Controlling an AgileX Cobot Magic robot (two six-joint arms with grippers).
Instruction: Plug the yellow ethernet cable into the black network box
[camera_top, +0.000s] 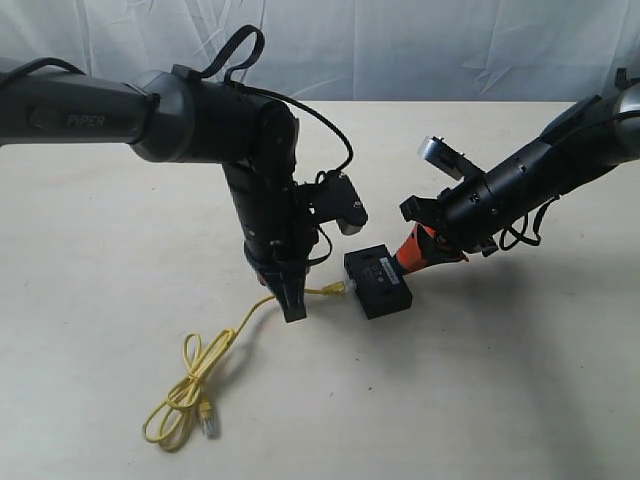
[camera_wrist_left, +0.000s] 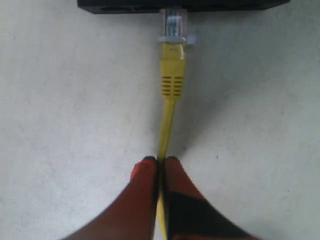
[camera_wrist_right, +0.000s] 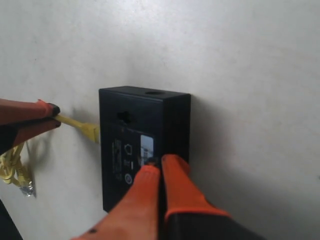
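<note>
Left wrist view: left fingers pinch the thin yellow ethernet cable, clear plug meeting the flat black network box.

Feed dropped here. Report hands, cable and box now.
Left hand shut on yellow ethernet cable, behind its plug. Right hand shut, tips on black network box. Plug at box's side, seating unclear. Nothing seen blocking.

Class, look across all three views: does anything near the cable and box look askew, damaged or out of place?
Nothing is damaged or spilled. The left hand pinches the yellow ethernet cable behind its clear plug, most of which shows outside the black network box, so it may not be fully seated.
</note>
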